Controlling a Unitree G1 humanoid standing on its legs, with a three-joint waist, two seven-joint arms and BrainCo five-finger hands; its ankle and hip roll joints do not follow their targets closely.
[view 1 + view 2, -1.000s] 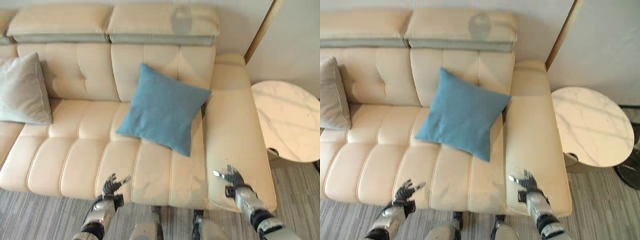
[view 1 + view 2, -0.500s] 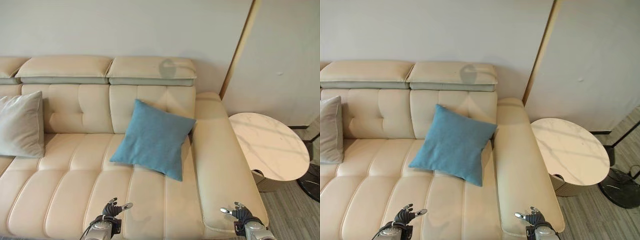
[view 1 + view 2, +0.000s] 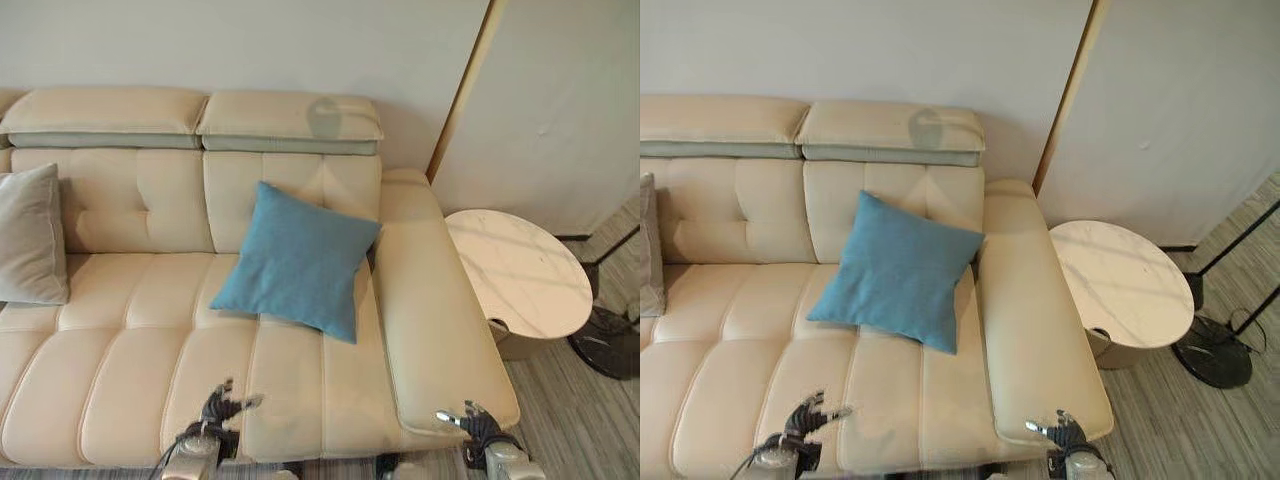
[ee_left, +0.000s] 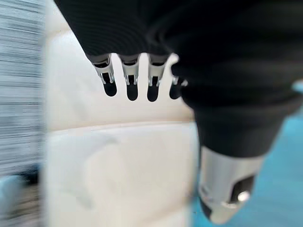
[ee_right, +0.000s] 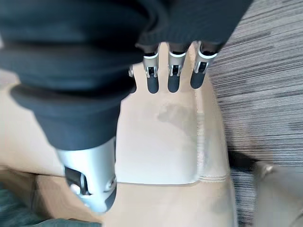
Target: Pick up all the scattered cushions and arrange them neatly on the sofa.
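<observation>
1. Since half a second ago, the camera is looking a little lower and more to the right, so the whole picture is sliding; the cushions are not moving on the seat.
2. The square blue fabric cushion (image 3: pixel 298 260) is leaning on one corner against the back of the cream leather sofa (image 3: pixel 110 330), close to the wide right armrest (image 3: pixel 430 320).
3. A grey fabric cushion (image 3: pixel 32 238) is standing against the sofa back far to the left.
4. The left hand (image 3: pixel 222 408) is hanging over the front edge of the seat with its fingers loose and spread, holding nothing.
5. The right hand (image 3: pixel 470 424) is hanging by the front end of the armrest, fingers relaxed too, holding nothing.
6. The blue cushion is lying ahead of both hands, between them, and looks a bit nearer to the left hand.
7. The seat in front of the blue cushion is giving open room to reach.
8. The round white marble side table (image 3: pixel 520 272) is sitting close beside the armrest, so the right arm is having less room on that side.
</observation>
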